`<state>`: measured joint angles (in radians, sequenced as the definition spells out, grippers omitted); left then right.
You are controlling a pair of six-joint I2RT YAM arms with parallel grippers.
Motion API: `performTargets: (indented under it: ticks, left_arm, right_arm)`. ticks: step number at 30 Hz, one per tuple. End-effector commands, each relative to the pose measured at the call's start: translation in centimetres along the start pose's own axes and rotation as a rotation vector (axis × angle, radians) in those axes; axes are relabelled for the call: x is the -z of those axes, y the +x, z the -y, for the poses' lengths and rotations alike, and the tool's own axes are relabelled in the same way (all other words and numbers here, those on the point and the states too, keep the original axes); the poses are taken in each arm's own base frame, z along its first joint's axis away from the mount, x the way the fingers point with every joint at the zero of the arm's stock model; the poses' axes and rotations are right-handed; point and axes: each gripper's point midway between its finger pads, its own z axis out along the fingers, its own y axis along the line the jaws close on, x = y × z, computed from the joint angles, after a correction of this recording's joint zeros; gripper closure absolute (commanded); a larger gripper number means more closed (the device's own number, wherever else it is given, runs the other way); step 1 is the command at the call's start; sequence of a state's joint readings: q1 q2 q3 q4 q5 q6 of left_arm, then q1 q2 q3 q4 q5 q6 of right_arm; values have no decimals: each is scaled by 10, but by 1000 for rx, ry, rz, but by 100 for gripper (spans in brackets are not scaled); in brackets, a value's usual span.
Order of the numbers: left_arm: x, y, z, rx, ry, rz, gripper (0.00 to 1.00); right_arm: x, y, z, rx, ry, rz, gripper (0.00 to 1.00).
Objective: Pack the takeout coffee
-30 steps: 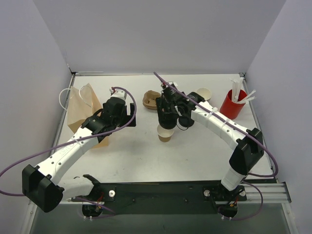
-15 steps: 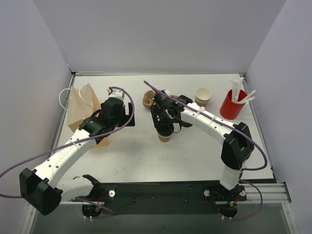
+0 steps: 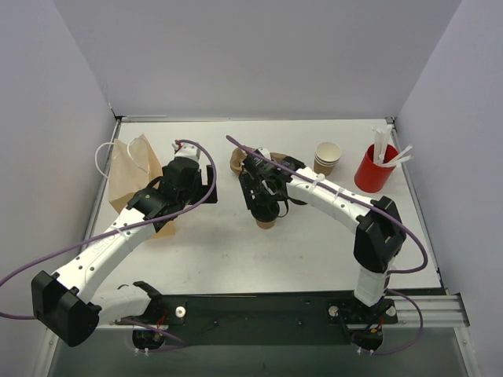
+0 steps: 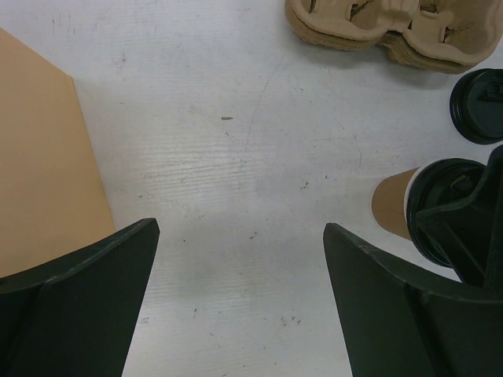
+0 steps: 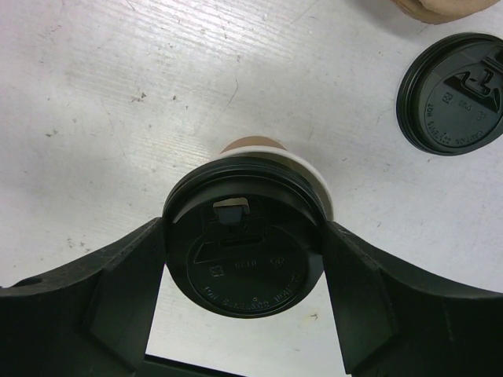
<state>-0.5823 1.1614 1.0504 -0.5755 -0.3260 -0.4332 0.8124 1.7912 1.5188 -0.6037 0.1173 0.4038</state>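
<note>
The takeout coffee (image 3: 266, 223), a small kraft-tan cup, stands mid-table, with its base (image 5: 251, 146) and pale rim (image 5: 319, 185) showing in the right wrist view. My right gripper (image 3: 266, 206) is directly above it, shut on a black lid (image 5: 244, 250) that rests over the cup's mouth, slightly off-centre. The cup's side (image 4: 391, 206) also shows in the left wrist view. My left gripper (image 3: 206, 182) is open and empty (image 4: 240, 306) over bare table, between the brown paper bag (image 3: 130, 177) and the cup.
A second black lid (image 5: 460, 93) lies flat beside the cup. A pulp cup carrier (image 3: 239, 162) sits behind it. A stack of paper cups (image 3: 328, 155) and a red cup of white sticks (image 3: 374, 167) stand at the back right. The bag's edge (image 4: 39, 157) is left of my left gripper.
My right gripper has moved left and down with the lid, so the lid now covers the cup's open mouth. The left arm has barely moved.
</note>
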Motion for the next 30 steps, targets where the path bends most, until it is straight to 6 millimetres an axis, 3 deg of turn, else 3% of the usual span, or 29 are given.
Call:
performTargets:
  ticks: [1, 13, 30]
  left_arm:
    - [4, -7, -2, 16, 2, 32, 3]
    - [3, -7, -1, 12, 2, 27, 3]
    - [-1, -3, 0, 9, 2, 10, 3]
  right_arm:
    - [-6, 8, 11, 13, 76, -30, 31]
    - [-12, 6, 13, 18, 96, -30, 30]
    - [-32, 28, 15, -21, 62, -97, 30]
